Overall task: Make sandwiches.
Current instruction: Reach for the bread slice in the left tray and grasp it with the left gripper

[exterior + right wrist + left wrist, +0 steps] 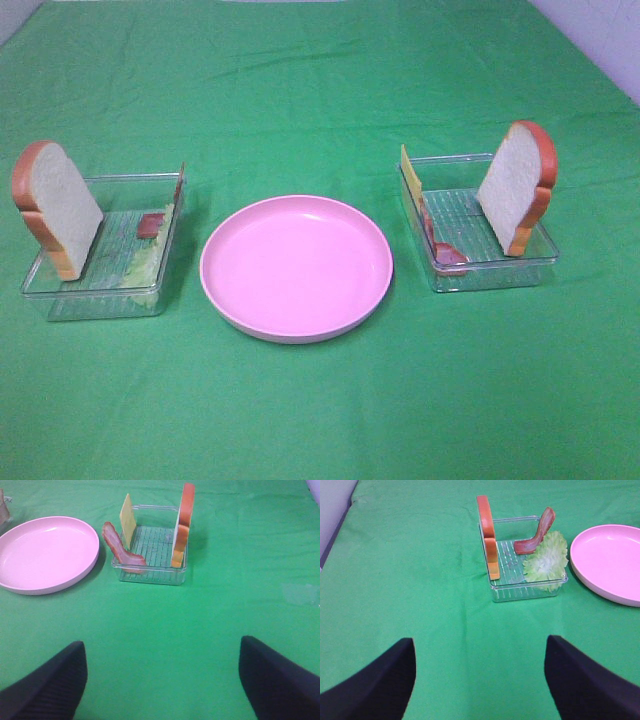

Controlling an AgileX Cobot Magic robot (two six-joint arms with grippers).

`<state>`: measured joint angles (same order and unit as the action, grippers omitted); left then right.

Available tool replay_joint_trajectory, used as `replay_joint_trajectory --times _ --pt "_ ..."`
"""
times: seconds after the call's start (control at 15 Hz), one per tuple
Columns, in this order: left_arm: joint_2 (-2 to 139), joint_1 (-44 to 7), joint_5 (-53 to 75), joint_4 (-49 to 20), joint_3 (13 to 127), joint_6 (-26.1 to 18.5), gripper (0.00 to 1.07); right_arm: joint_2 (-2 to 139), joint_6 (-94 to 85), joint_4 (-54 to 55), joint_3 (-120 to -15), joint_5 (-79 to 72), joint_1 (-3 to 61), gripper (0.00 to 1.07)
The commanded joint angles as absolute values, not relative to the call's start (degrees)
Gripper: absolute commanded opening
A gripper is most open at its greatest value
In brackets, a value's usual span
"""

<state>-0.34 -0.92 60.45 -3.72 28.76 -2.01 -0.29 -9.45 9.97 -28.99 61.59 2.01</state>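
The sandwiches show only as separate parts. In the left clear tray [100, 305] a bread slice [55, 205] stands on edge beside a bacon strip [150, 225] and lettuce [145, 265]. The right tray [490, 275] holds an upright bread slice [515, 185], a cheese square [408, 175] and bacon [445, 250]. My left gripper [479, 680] is open over bare cloth, well short of its tray [525, 592] with bread [487, 535], bacon [537, 532] and lettuce [547, 557]. My right gripper [162, 680] is open too, short of its tray [150, 576] with bread [184, 525], cheese [128, 520] and bacon [120, 547].
A round pink plate [296, 265] sits empty between the two trays on the green cloth. It also shows in the left wrist view as plate [610, 562] and in the right wrist view as plate [45, 552]. Neither arm appears in the high view.
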Motion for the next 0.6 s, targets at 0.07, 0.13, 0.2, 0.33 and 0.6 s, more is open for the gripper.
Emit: replay_joint_trajectory --times 0.07,0.13,0.2,0.33,0.6 --pt "-1.55 -0.92 59.93 -3.67 28.65 -1.72 0.69 -1.20 -10.31 10.08 -28.99 61.08 2.06 0.78" --pt "-1.55 -0.92 59.93 -3.67 28.65 -1.72 0.69 -1.20 -10.31 10.08 -28.99 61.08 2.06 0.78" --pt "-1.55 -0.92 59.93 -3.67 28.65 -1.72 0.69 -1.20 -10.31 10.08 -28.99 61.08 2.06 0.78" --pt "-1.55 -0.92 59.93 -3.67 28.65 -1.72 0.69 -1.20 -10.31 10.08 -28.99 61.08 2.06 0.78" --pt "-1.55 -0.92 59.93 -3.67 28.65 -1.72 0.69 -1.20 -10.31 10.08 -28.99 61.08 2.06 0.78"
